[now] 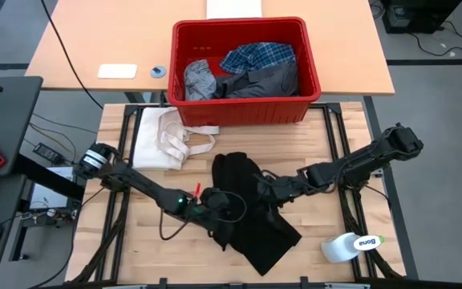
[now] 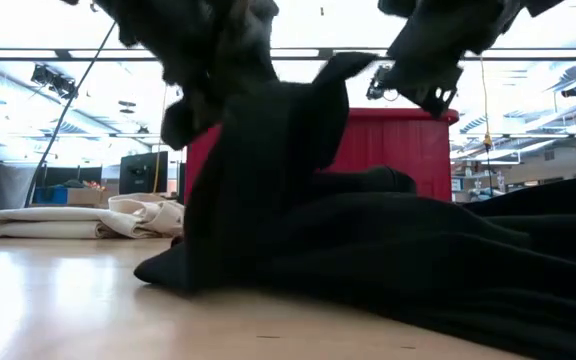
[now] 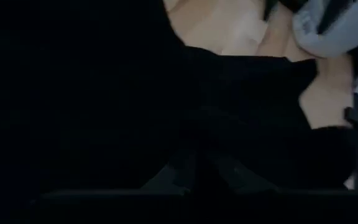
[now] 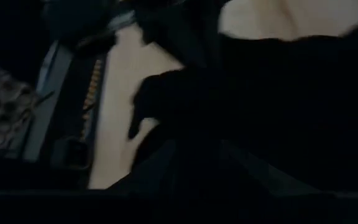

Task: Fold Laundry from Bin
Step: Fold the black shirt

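- Nearest the low camera: black garment [image 2: 388, 250] heaped on the wooden table [image 2: 88, 300], one part lifted into a peak toward the arms above.
- Seen from above, same black garment [image 1: 251, 205] spread across the middle of the table, between both arms and in front of the red bin [image 1: 307, 96].
- Left end effector [image 1: 223, 202] low over the garment's left side, fingers pinched shut; dark cloth bunched around them, so a grip on the black garment looks likely but cannot be confirmed.
- Right end effector [image 1: 269, 186] at the garment's right part, fingers partway apart with black cloth gathered at them; whether it holds the cloth cannot be told.
- Both wrist views partly filled with black cloth.
- Red bin at the table's far edge, holding a blue-and-white plaid shirt [image 1: 259, 56], a light grey garment [image 1: 199, 79] and a dark grey garment [image 1: 267, 80].
- Cream cloth with strap loops [image 1: 167, 138] lying flat on the table, left of the black garment.
- White bottle [image 1: 351, 246] near the right front corner, with dark lettering that reads "Bona".
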`<state>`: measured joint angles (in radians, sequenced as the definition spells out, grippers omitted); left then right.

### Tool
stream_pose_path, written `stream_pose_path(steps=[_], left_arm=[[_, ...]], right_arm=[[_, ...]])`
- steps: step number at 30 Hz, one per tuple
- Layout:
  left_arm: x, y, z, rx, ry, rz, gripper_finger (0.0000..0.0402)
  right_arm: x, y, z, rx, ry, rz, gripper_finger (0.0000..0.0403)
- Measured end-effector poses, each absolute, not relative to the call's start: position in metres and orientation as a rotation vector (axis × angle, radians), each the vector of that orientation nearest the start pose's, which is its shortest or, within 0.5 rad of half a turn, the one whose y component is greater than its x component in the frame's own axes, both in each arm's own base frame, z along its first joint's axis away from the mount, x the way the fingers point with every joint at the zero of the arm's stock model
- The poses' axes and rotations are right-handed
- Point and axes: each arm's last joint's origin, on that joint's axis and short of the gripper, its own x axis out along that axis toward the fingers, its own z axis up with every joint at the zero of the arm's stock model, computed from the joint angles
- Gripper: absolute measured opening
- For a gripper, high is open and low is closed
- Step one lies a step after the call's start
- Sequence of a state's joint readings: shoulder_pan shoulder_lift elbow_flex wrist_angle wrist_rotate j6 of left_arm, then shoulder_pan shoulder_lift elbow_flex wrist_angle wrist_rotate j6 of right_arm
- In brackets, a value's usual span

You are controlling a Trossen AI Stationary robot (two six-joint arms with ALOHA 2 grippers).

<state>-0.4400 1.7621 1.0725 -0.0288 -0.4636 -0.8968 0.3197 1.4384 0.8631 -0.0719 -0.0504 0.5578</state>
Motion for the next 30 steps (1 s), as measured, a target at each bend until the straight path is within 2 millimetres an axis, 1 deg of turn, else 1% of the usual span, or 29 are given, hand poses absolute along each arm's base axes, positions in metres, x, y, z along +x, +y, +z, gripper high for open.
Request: stream_pose_path(steps=[4, 6, 8, 10, 13, 16, 18, 20, 23, 26, 28, 30], left_arm=[[0.333, -0.152, 0.216, -0.544, 0.499, 0.226, 0.0023], [0.329, -0.155, 0.224, -0.512, 0.486, 0.193, 0.0023], [0.326, -0.157, 0.229, -0.492, 0.48, 0.17, 0.0023], [0.324, -0.159, 0.23, -0.492, 0.482, 0.16, 0.0023], [0.324, -0.16, 0.231, -0.499, 0.484, 0.151, 0.0023], [0.325, -0.161, 0.233, -0.521, 0.468, 0.127, 0.0023], [0.323, -0.163, 0.236, -0.536, 0.473, 0.087, 0.0023], [0.322, -0.166, 0.237, -0.559, 0.48, 0.065, 0.0023], [0.318, -0.171, 0.235, -0.551, 0.502, 0.053, 0.0023], [0.313, -0.177, 0.233, -0.544, 0.53, 0.048, 0.0023], [0.309, -0.18, 0.23, -0.527, 0.565, 0.053, 0.0023], [0.307, -0.182, 0.228, -0.52, 0.588, 0.058, 0.0023]], right_arm=[[0.281, 0.118, 0.234, 0.337, 0.682, 0.223, 0.0128], [0.279, 0.123, 0.235, 0.368, 0.681, 0.21, 0.0128], [0.279, 0.122, 0.235, 0.452, 0.701, 0.186, 0.0128], [0.28, 0.119, 0.234, 0.502, 0.711, 0.171, 0.0128], [0.281, 0.12, 0.235, 0.507, 0.699, 0.153, 0.013], [0.282, 0.125, 0.235, 0.589, 0.685, 0.139, 0.0131], [0.286, 0.133, 0.232, 0.63, 0.685, 0.16, 0.0132], [0.296, 0.144, 0.228, 0.64, 0.73, 0.174, 0.0131], [0.317, 0.161, 0.233, 0.621, 0.833, 0.183, 0.013], [0.331, 0.17, 0.236, 0.586, 0.898, 0.078, 0.013], [0.332, 0.175, 0.232, 0.583, 0.922, -0.018, 0.0131], [0.329, 0.179, 0.231, 0.607, 0.931, -0.066, 0.0132]])
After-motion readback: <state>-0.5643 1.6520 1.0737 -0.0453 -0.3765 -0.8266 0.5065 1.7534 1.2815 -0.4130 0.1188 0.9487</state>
